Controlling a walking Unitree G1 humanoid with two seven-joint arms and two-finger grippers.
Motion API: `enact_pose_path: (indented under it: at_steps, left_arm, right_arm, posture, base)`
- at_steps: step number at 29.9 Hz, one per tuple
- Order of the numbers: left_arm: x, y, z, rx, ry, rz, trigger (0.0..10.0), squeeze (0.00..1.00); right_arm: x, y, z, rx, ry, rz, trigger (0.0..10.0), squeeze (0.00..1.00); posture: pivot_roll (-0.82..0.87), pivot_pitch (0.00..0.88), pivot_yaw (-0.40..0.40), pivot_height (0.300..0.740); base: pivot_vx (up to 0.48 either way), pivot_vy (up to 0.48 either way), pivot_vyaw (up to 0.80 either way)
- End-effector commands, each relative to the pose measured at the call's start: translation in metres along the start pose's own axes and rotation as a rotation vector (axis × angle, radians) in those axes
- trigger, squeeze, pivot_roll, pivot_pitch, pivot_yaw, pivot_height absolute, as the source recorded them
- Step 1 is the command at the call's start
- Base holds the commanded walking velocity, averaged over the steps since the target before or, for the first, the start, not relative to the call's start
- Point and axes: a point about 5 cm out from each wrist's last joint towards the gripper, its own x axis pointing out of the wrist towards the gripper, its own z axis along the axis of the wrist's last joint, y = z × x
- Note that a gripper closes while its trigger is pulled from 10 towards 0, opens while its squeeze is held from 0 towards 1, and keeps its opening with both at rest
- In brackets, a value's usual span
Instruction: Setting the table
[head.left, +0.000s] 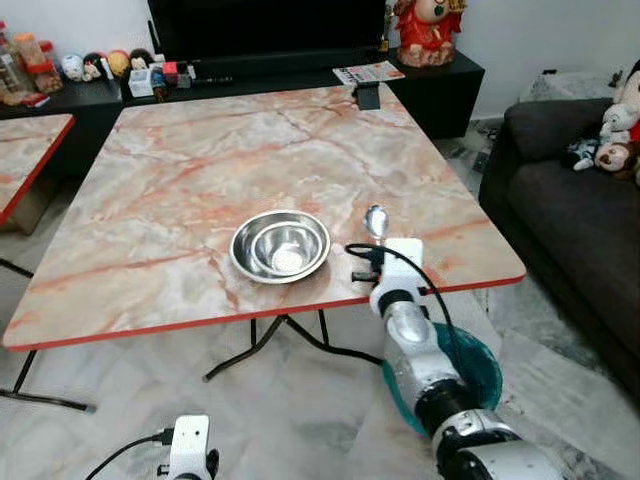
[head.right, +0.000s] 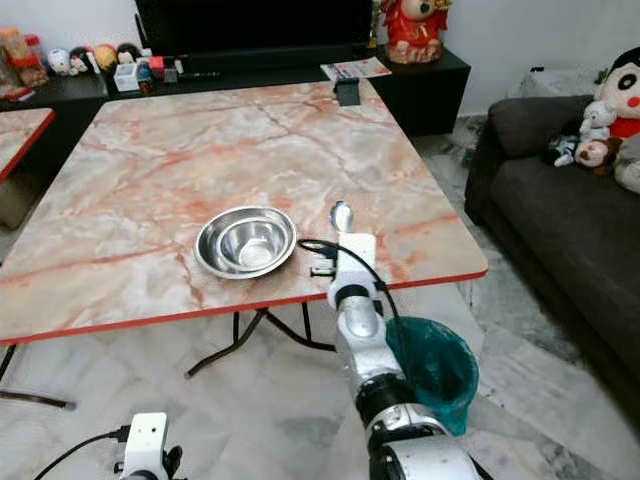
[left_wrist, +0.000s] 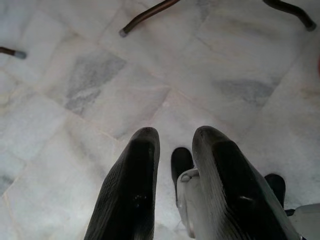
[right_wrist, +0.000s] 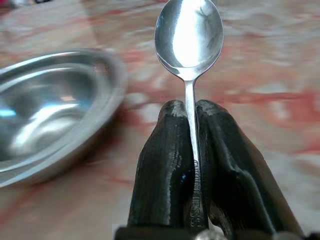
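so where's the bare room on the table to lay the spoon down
Bare marble lies right of the steel bowl out to the table edge, where the right end effector holds the spoon. The far half is also bare but for a small black stand at the far edge.

R gripper (right_wrist: 192, 117) clamped, L gripper (left_wrist: 175, 145) hangs idle.

bowl (head.left: 280, 246) left of spoon (head.left: 376, 220), tabletop (head.left: 200, 170) open beyond

1. Head views are evenly bright and sharp, with soft daylight and faint shadows under the table (head.left: 150, 180).
2. The bowl (head.left: 280, 246) and spoon (right_wrist: 189, 35) show glare.
3. In the right wrist view, the background is blurred.
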Motion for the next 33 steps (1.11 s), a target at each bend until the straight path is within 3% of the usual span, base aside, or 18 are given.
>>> enact_pose_path:
  at_steps: [1, 9, 14, 33]
  left_arm:
    - [-0.0015, 0.0032, -0.0055, 0.011, 0.024, 0.005, 10.0, 0.00]
    - [-0.0016, 0.0046, -0.0056, 0.014, 0.023, 0.017, 10.0, 0.00]
    - [-0.0020, 0.0050, -0.0065, 0.009, 0.025, 0.019, 10.0, 0.00]
    - [-0.0018, 0.0048, -0.0056, -0.001, 0.019, 0.020, 10.0, 0.00]
  right_arm:
    - [0.0033, 0.0031, 0.0090, -0.010, -0.027, 0.017, 10.0, 0.00]
    - [0.0031, 0.0044, 0.0102, -0.040, -0.040, 0.033, 10.0, 0.00]
    - [0.0033, 0.0021, 0.0115, 0.008, -0.047, 0.015, 10.0, 0.00]
    - [0.0035, 0.0034, 0.0161, 0.025, -0.079, 0.031, 10.0, 0.00]
  posture:
    - [0.00, 0.000, 0.016, 0.740]
    - [0.00, 0.000, 0.016, 0.740]
    - [0.00, 0.000, 0.020, 0.740]
    - [0.00, 0.000, 0.017, 0.740]
  base:
    - [0.000, 0.000, 0.00]
    - [0.285, 0.000, 0.11]
    - [0.369, 0.000, 0.10]
    - [0.378, 0.000, -0.08]
